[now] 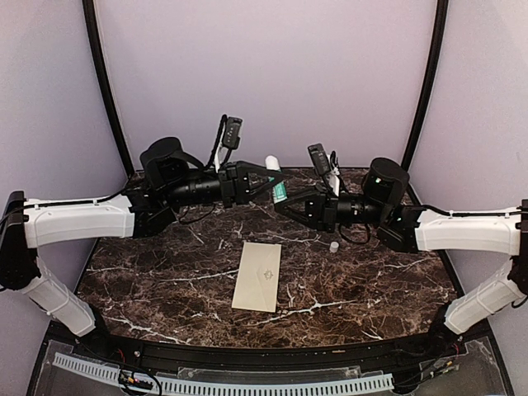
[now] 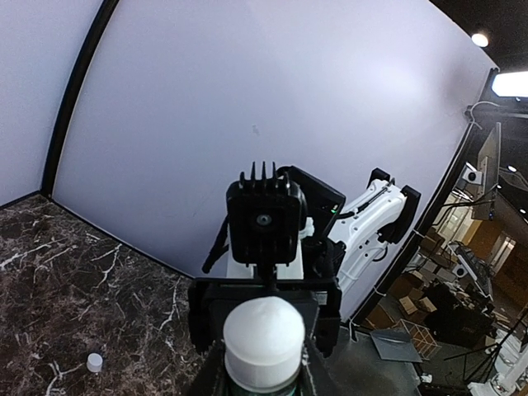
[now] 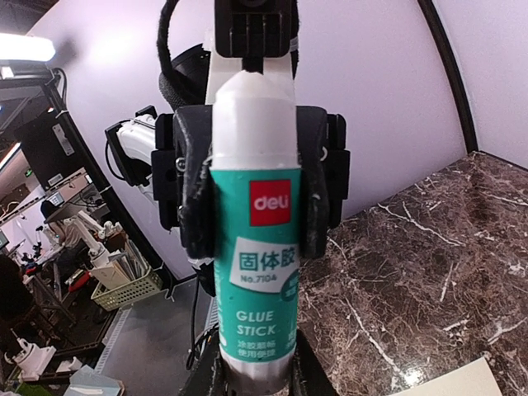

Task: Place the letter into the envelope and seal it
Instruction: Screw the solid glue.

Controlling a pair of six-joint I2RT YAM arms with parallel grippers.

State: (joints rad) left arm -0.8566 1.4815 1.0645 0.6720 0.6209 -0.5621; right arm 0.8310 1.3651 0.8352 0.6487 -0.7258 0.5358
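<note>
The cream envelope point(image 1: 258, 275) lies flat at mid-table, flap shut, a faint emblem on its upper face; one corner shows in the right wrist view point(image 3: 462, 384). The letter is not in view. A green and white glue stick point(image 1: 277, 186) is held in the air above the back of the table between both grippers. My left gripper point(image 1: 269, 176) is shut on its upper part, its white top showing between the fingers point(image 2: 264, 334). My right gripper point(image 1: 287, 206) is shut on its lower end point(image 3: 254, 375). The label shows in the right wrist view point(image 3: 256, 272).
A small white cap point(image 1: 334, 246) lies on the dark marble table point(image 1: 165, 280) right of the envelope; it also shows in the left wrist view point(image 2: 95, 361). A curved purple backdrop rises behind the table. Both arms reach inward over the back half.
</note>
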